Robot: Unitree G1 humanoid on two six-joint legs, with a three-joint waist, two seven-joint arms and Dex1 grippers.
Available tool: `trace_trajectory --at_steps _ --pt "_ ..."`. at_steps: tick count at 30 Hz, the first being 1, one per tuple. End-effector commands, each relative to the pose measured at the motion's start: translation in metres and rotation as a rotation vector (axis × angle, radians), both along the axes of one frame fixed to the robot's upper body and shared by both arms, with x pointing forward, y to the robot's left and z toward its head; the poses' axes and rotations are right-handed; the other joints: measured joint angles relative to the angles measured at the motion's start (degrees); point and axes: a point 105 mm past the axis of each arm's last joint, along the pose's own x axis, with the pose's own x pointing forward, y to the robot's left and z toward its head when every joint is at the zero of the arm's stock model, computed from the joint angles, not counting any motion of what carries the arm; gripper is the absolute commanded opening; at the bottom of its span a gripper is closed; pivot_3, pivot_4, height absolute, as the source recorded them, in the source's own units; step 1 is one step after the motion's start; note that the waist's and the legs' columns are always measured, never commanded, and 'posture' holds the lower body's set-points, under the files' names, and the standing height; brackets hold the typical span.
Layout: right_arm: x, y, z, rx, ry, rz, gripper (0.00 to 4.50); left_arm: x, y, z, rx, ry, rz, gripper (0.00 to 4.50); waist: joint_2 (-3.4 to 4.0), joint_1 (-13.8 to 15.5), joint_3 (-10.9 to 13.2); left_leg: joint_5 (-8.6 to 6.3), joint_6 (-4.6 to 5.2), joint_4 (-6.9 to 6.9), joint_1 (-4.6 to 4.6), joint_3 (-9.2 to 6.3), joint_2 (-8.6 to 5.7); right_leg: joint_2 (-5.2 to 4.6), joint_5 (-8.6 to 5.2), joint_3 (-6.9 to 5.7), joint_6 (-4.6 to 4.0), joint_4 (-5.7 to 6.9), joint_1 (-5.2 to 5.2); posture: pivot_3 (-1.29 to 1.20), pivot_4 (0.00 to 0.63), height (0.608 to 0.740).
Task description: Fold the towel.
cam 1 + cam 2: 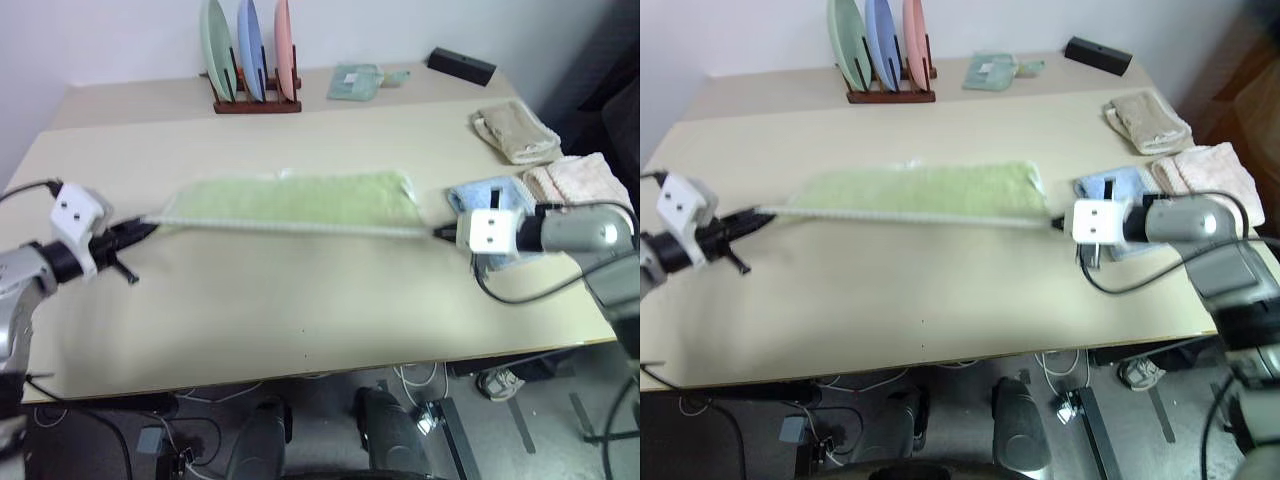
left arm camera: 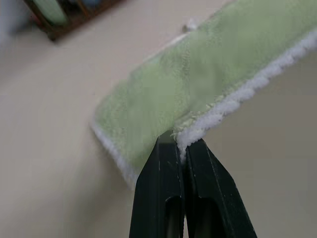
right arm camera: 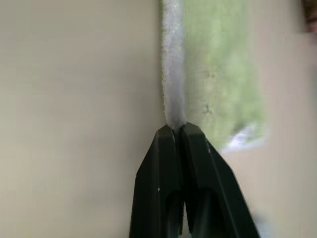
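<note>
Bare table (image 1: pixel 300 300) in front of stretched towel (image 1: pixel 290 200), folded towels (image 1: pixel 515 132) crowding right, plate rack (image 1: pixel 250 60) behind

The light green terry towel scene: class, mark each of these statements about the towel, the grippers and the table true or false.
1. The left gripper is shut on the light green terry towel. True.
2. The right gripper hangs open above the towel. False: it is shut on the towel's white edge.
3. The towel is stretched between both grippers. True.
4. The wooden plate rack holds five plates. False: three.
5. The light blue folded towel lies beside the rack. False: it lies near the right gripper.
</note>
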Motion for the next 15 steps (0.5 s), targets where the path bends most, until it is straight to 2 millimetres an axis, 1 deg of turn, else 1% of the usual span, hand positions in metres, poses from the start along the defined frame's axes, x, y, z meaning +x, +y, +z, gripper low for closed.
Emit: trace_trajectory --at_steps 1,3,5,7,9,14,15 --pt "-0.030 0.008 0.023 0.063 0.071 -0.005 0.03 -0.025 0.005 0.010 0.019 0.057 0.004 0.00 -0.04 0.52 -0.01 -0.01 0.00 -0.01 0.25 0.01 0.02 0.02 -0.14 -0.01 -0.23 -0.02 0.23 0.00 0.150 0.740" --pt "-0.038 0.006 0.022 0.057 0.104 -0.025 0.03 -0.035 0.005 -0.002 0.039 0.128 -0.004 0.00 -0.10 0.62 -0.04 -0.01 0.00 -0.03 0.76 0.06 0.05 0.01 -0.38 0.00 -0.53 -0.02 0.74 0.00 0.150 0.740" --pt "-0.033 0.004 0.024 0.059 0.075 -0.050 0.03 -0.034 0.006 -0.008 0.064 0.142 0.002 0.00 -0.11 0.78 -0.05 -0.02 -0.01 -0.01 0.88 0.06 0.08 0.02 -0.53 -0.04 -0.40 -0.06 0.88 0.00 0.150 0.740" --pt "-0.024 0.002 0.025 0.052 0.040 -0.068 0.03 -0.026 0.007 -0.010 0.075 0.123 0.017 0.00 -0.15 1.07 -0.06 -0.02 -0.01 0.02 0.86 0.05 0.08 0.01 -0.51 -0.05 -0.44 -0.08 0.89 0.00 0.150 0.740" --pt "-0.011 0.000 0.025 0.041 0.000 -0.081 0.03 -0.013 0.009 -0.009 0.073 0.088 0.040 0.00 -0.15 1.19 -0.06 -0.02 -0.01 0.00 0.84 0.07 0.07 0.01 -0.40 -0.05 -0.60 -0.09 0.88 0.00 0.150 0.740" --pt "0.029 -0.001 0.022 0.017 -0.079 -0.103 0.03 0.020 0.015 -0.012 0.090 0.032 0.081 0.00 -0.18 0.79 -0.08 -0.02 -0.02 -0.05 0.75 0.08 0.07 0.02 -0.35 -0.07 -0.50 -0.10 0.77 0.00 0.150 0.740" --pt "0.038 0.000 0.022 0.014 -0.094 -0.106 0.03 0.026 0.016 -0.013 0.089 0.028 0.089 0.00 -0.19 0.70 -0.08 -0.01 -0.02 -0.06 0.68 0.08 0.06 0.02 -0.25 -0.06 -0.33 -0.09 0.68 0.00 0.150 0.740"
